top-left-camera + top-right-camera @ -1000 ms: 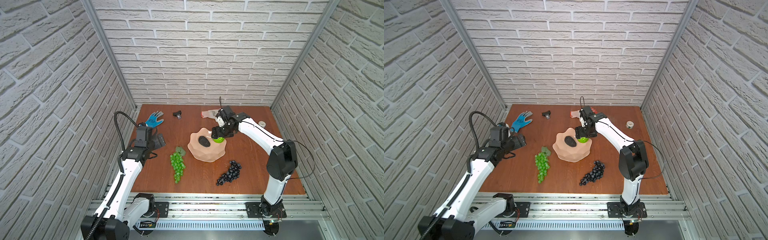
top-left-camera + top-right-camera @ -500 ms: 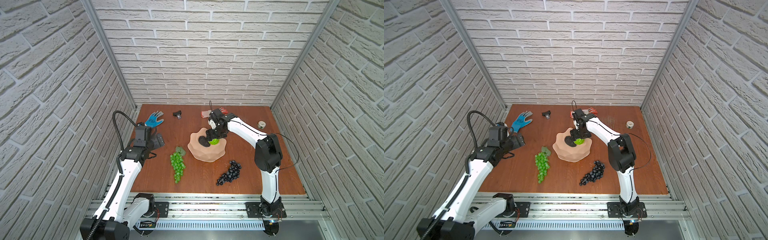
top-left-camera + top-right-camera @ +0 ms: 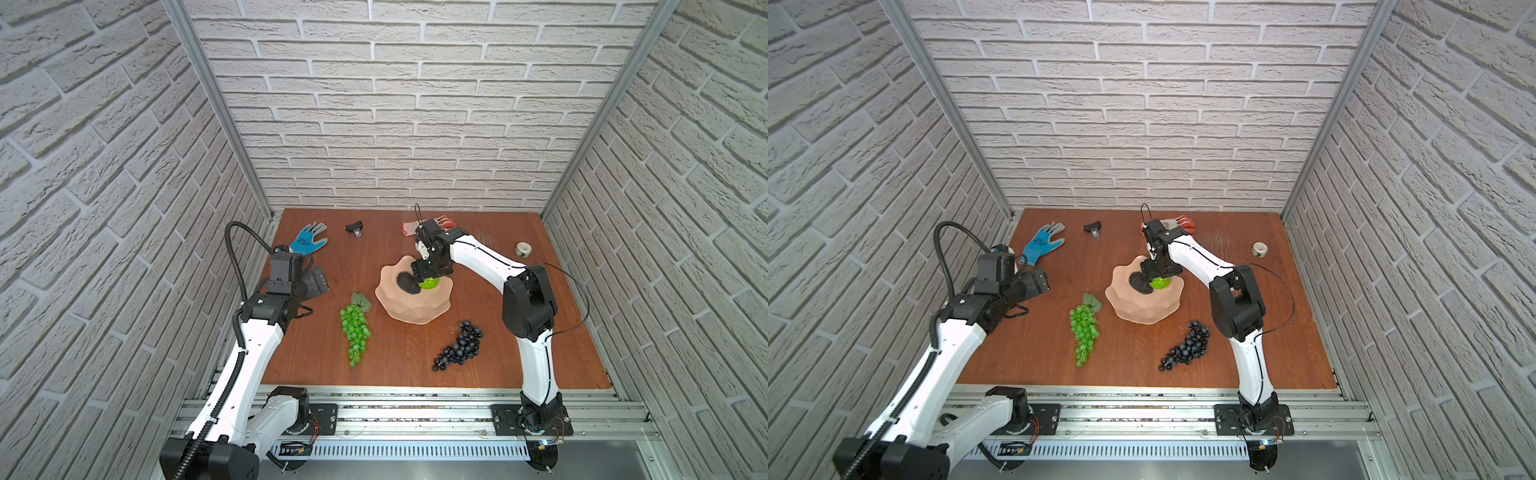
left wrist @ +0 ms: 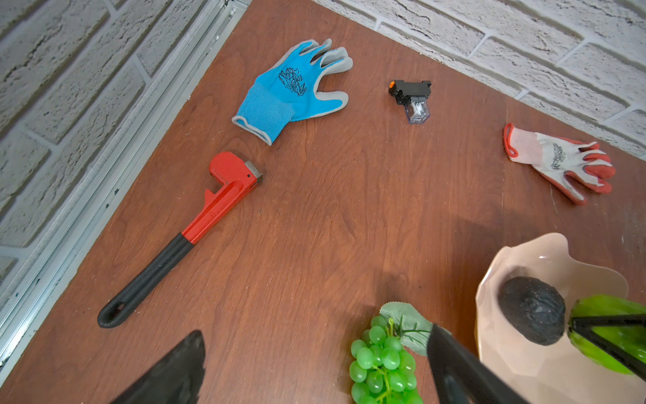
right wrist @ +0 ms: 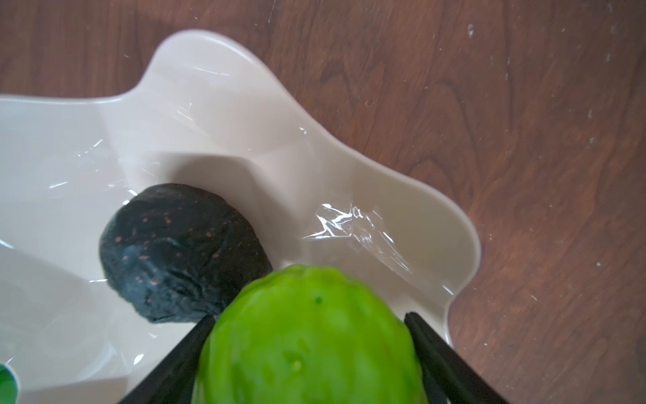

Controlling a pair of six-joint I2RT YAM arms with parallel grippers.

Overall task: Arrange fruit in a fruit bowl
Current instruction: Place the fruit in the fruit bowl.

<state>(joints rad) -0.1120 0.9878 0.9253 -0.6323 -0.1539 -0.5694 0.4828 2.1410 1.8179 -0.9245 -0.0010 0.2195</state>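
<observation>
The pale peach fruit bowl (image 3: 415, 309) (image 3: 1144, 311) stands mid-table. A dark bumpy avocado-like piece (image 3: 406, 282) (image 5: 181, 252) lies inside it. My right gripper (image 3: 428, 275) (image 5: 309, 316) reaches into the bowl, shut on the bright green round fruit (image 3: 430, 284) (image 5: 314, 349), right beside the dark piece. The green grape bunch (image 3: 355, 332) (image 4: 381, 360) with its leaf lies on the table left of the bowl. In front of the bowl, to the right, lies the dark grape bunch (image 3: 459, 347) (image 3: 1185, 347). My left gripper (image 3: 314, 284) (image 4: 314, 332) hovers open and empty at the left.
A blue glove (image 3: 309, 239), a black relay (image 3: 354, 229) and a white-orange glove (image 4: 559, 161) lie along the back. A red pipe wrench (image 4: 209, 217) lies under my left arm. A tape roll (image 3: 523, 249) sits at the back right. Brick walls close three sides.
My right gripper has carried the green fruit a little left, deeper into the bowl toward the dark piece, and its elbow has swung. The left arm has stayed still.
</observation>
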